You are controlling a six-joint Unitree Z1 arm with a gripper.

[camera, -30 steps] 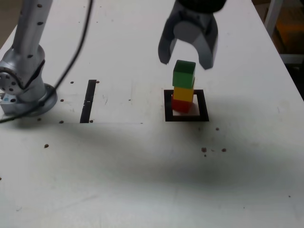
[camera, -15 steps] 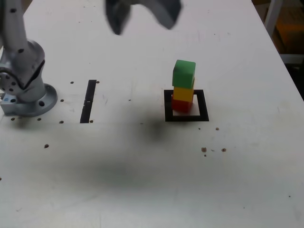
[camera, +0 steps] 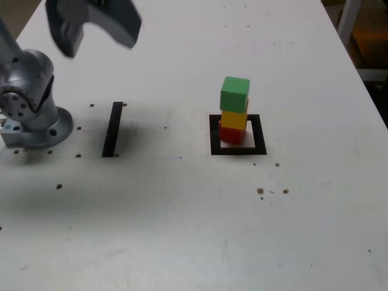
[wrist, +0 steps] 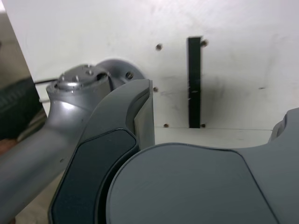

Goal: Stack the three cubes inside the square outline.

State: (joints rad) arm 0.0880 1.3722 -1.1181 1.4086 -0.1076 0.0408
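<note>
The tool point(camera: 94, 27) hangs in the air at about ten o'clock in the exterior view, its two grey jaws spread wide apart with nothing between them. A second ago it hovered directly over the stack of cubes; since then it has swung away across the bench point(camera: 182, 230) toward the exterior view's left, and now sits well apart from the stack, to the right of the arm base point(camera: 30, 115). Its shadow has moved with it and now falls around the black tape strip point(camera: 113, 129).

The stack has not changed. The red cube point(camera: 230, 134) sits on the bench at the bottom, the yellow cube point(camera: 234, 119) rests on it, and the green cube point(camera: 234, 94) is on top. The long axis of the stack runs straight up from the bench, and the tower stands upright, with the green cube turned slightly against the yellow one. The stack stands inside the square outline point(camera: 237, 134), toward its nine o'clock side, a little right of the centre of the exterior view.

The wrist view is filled by the tool's dark grey body point(wrist: 187, 186); beyond it the tape strip and the arm base show on the white bench. No cube appears there.
</note>
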